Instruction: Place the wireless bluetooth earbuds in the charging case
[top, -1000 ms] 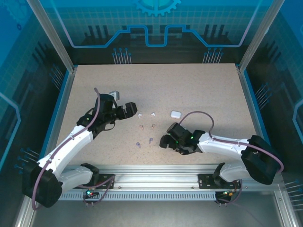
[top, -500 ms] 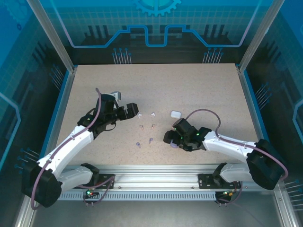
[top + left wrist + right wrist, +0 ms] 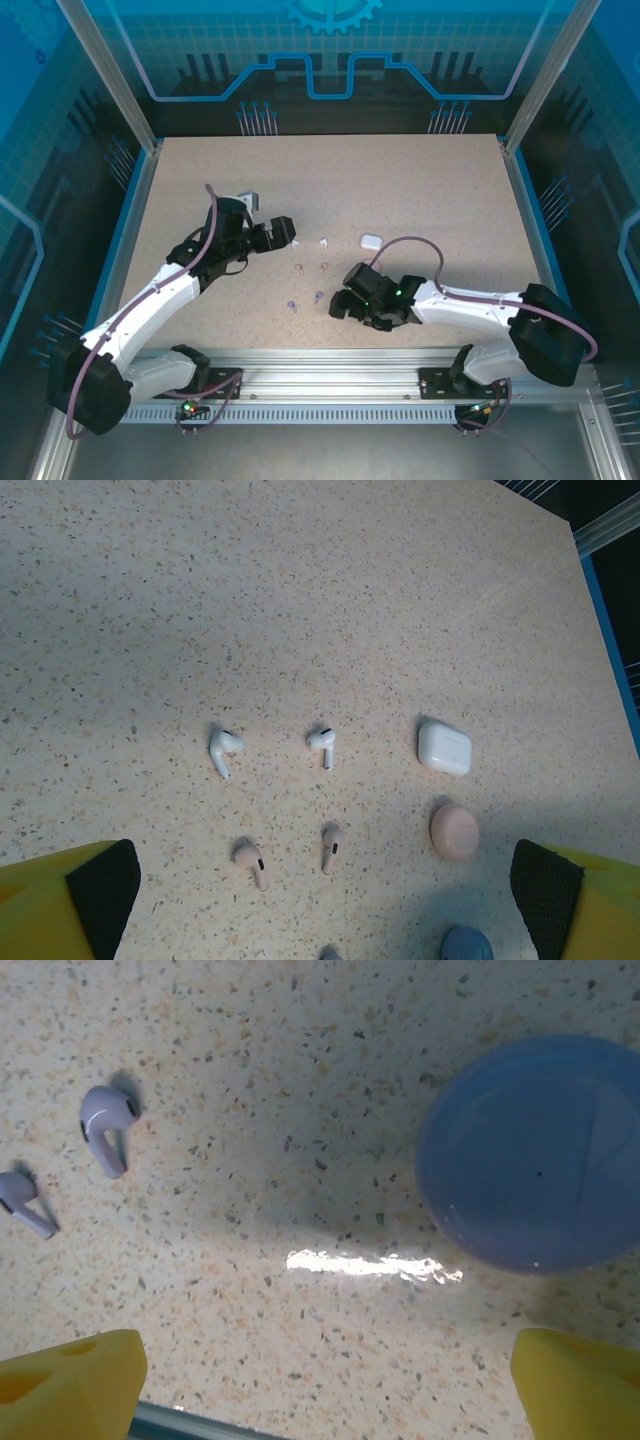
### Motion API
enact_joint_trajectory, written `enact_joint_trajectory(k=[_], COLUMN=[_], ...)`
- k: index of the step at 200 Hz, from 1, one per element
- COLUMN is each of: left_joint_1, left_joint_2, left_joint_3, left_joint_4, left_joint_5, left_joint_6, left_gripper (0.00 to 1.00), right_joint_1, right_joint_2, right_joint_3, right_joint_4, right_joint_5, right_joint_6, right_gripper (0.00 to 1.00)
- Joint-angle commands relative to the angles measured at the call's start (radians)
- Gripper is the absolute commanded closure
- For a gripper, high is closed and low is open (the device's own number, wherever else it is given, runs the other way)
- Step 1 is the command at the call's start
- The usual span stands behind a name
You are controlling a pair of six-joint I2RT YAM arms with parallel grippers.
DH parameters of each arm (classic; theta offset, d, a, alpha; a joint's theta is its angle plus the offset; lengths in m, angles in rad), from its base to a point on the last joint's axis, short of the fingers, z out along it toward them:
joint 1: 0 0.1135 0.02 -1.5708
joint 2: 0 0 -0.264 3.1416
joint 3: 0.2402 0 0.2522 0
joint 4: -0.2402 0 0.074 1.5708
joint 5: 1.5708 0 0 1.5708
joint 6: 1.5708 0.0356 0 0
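Approach step, by judgement: right gripper (image 3: 325,1390) hovers wide open and empty beside the blue case (image 3: 535,1155), which appears shut. Purple earbuds (image 3: 108,1125) lie on the table left of the case. Left gripper (image 3: 322,898), farther from the case, is also wide open and empty. The next move probably calls for opening the case, then a fine pinch on one earbud.

the left arm (image 3: 150,300) stretches forward and inward, left gripper (image 3: 283,232) spread wide. the right arm (image 3: 470,305) lies low, reaching leftward, right gripper (image 3: 340,303) gaping too.

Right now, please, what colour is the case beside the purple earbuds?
Blue case, best in right wrist view.
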Motion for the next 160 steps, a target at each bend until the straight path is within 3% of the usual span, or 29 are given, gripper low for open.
enact_joint_trajectory(k=[1,160], left_joint_1=[-0.01,-0.023], left_joint_2=[0.007,0.008], left_joint_3=[0.034,0.015], left_joint_4=[0.018,0.041], left_joint_5=[0.023,0.034], left_joint_6=[0.019,-0.004], left_gripper=[0.01,0.01], right_joint_1=[0.003,-0.161], right_joint_2=[0.028,0.071], right_joint_3=[0.035,0.099], right_joint_4=[0.004,-0.055], right_joint_5=[0.033,0.025], right_joint_6=[0.014,-0.054], right_gripper=[0.05,0.05])
